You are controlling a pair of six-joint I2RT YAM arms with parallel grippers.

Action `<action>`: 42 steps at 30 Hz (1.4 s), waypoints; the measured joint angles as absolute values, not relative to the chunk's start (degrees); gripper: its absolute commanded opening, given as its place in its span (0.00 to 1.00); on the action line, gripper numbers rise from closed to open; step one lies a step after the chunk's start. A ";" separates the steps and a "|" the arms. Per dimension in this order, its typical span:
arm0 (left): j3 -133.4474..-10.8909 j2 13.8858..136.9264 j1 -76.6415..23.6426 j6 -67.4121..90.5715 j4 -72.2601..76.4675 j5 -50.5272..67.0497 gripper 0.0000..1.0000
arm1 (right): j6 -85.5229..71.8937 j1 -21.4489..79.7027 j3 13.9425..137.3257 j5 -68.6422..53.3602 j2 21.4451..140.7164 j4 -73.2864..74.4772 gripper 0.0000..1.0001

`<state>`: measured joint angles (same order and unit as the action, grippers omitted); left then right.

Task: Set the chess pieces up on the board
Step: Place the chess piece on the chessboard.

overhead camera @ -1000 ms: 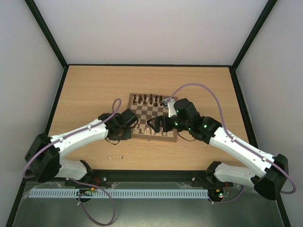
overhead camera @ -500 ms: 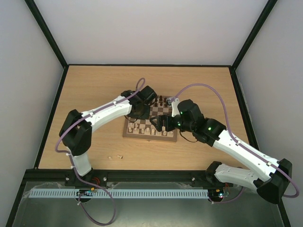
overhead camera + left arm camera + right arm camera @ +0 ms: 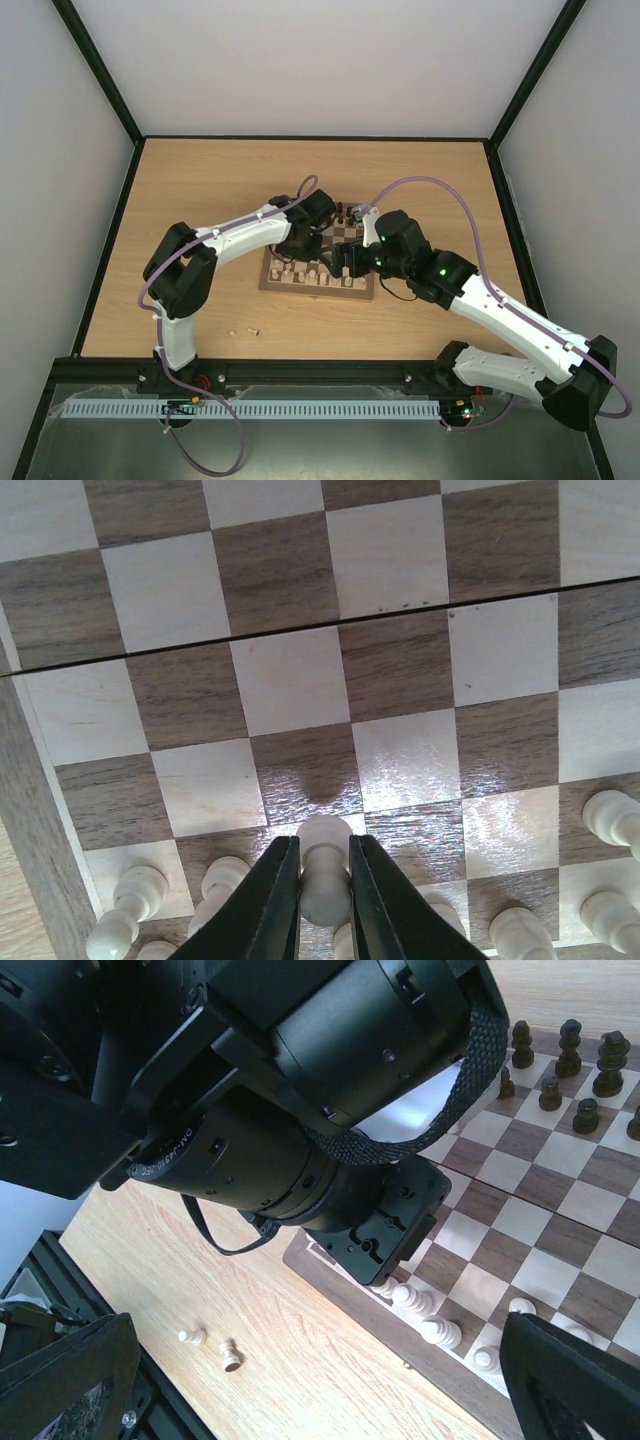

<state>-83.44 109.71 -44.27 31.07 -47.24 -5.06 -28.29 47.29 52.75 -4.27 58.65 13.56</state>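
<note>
Right, the left gripper (image 3: 322, 845) is pinched narrow on one pale piece (image 3: 322, 880), gripped at the stem with its base just past the fingertips and its long axis along the fingers. It sits over the board (image 3: 290, 680) near the left border, just inside the rows of pale chess pieces (image 3: 135, 895) at the board's near edge; contact with the board unclear. The left arm is nearer, so the next move is probably straight down onto a free square. The right gripper (image 3: 312, 1360) has its jaws wide and holds nothing, by the board's near edge. Two stray pale pieces (image 3: 230, 1353) lie on the table (image 3: 150, 1260), off the board.
</note>
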 measured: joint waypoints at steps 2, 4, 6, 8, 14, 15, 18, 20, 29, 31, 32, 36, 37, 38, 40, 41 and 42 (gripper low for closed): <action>-83.07 109.71 -44.29 31.07 -46.70 -4.73 0.17 | -28.32 47.29 52.73 -4.43 58.65 13.56 1.00; -82.52 109.71 -44.34 31.07 -46.41 -4.49 0.17 | -28.32 47.29 52.73 -4.54 58.67 13.56 1.00; -82.00 109.71 -44.36 31.09 -46.15 -4.43 0.17 | -28.32 47.29 52.73 -4.64 58.70 13.56 1.00; -81.28 109.71 -44.45 31.11 -45.82 -4.32 0.17 | -28.32 47.29 52.73 -4.75 58.78 13.54 1.00; -78.74 109.62 -44.73 31.57 -45.23 -4.03 0.18 | -28.32 47.29 52.73 -5.26 59.05 13.43 1.00; -78.70 109.58 -44.84 31.66 -45.10 -3.99 0.18 | -28.32 47.29 52.73 -5.39 59.11 13.39 1.00; -78.67 109.58 -45.17 31.77 -44.82 -3.88 0.18 | -28.32 47.29 52.73 -5.63 59.37 13.37 1.00; -78.65 109.58 -45.34 31.92 -44.58 -3.81 0.19 | -28.32 47.29 52.73 -5.76 59.37 13.37 1.00; -78.67 109.58 -45.47 32.16 -44.21 -3.46 0.26 | -28.32 47.29 52.73 -6.02 59.37 13.34 1.00; -78.67 109.58 -45.47 32.21 -44.23 -3.51 0.29 | -28.32 47.29 52.73 -6.07 59.37 13.34 1.00; -78.67 109.58 -45.47 32.34 -44.23 -3.60 0.29 | -28.32 47.29 52.73 -6.11 59.37 13.34 1.00; -79.24 109.58 -45.47 32.38 -44.77 -4.12 0.30 | -28.32 47.29 52.71 -6.42 59.37 13.34 1.00; -80.12 109.58 -45.47 32.36 -45.25 -4.47 0.30 | -28.32 47.29 52.71 -6.44 59.37 13.34 1.00; -80.42 109.58 -45.47 32.36 -45.36 -4.58 0.30 | -28.32 47.29 52.71 -6.46 59.37 13.34 1.00; -82.52 109.58 -45.47 32.32 -46.22 -5.04 0.33 | -28.32 47.29 52.71 -6.48 59.37 13.34 1.00; -83.77 109.58 -45.47 32.25 -46.52 -5.23 0.35 | -28.32 47.29 52.71 -6.48 59.37 13.34 1.00; -85.17 109.58 -45.47 32.05 -46.87 -5.48 0.36 | -28.32 47.29 52.71 -6.48 59.37 13.34 1.00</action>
